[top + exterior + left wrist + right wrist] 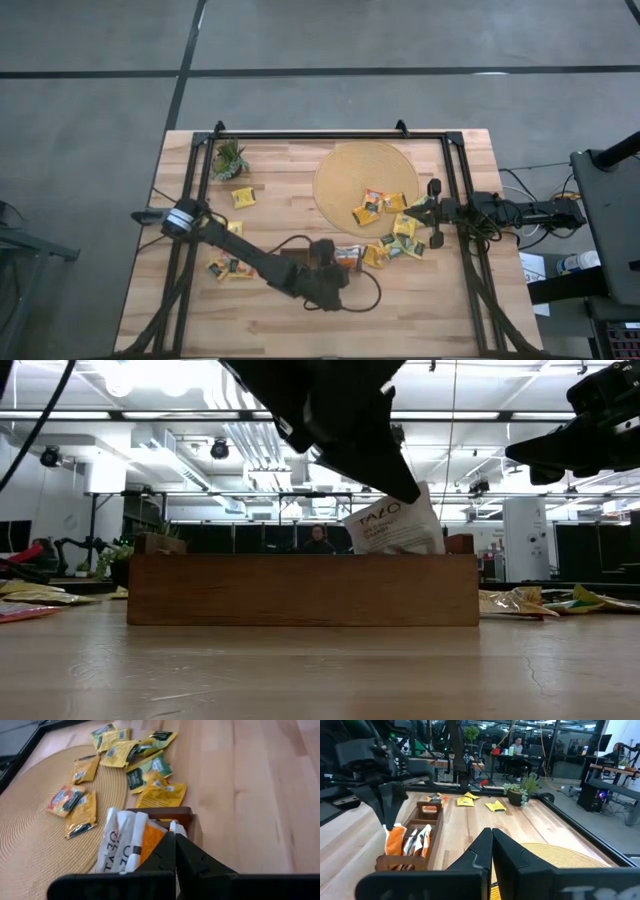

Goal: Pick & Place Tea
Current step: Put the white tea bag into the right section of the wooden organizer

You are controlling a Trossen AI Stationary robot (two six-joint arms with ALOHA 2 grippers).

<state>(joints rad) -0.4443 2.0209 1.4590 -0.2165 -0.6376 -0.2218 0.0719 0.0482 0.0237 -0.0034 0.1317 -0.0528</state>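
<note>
Tea sachets (388, 225) are scattered center-right around the round mat (345, 172); a few are stood in the brown tray (167, 813). Left gripper (175, 837) is pinched on an orange sachet (151, 840) there, right gripper (492, 832) is shut, empty.

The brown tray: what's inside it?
The tray holds upright tea sachets, white and orange ones. The left gripper, shut, covers the tray's near part; its bottom is hidden.

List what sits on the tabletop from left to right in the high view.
Small plant → lone yellow sachet → left gripper over the tray → round mat → right gripper.
</note>
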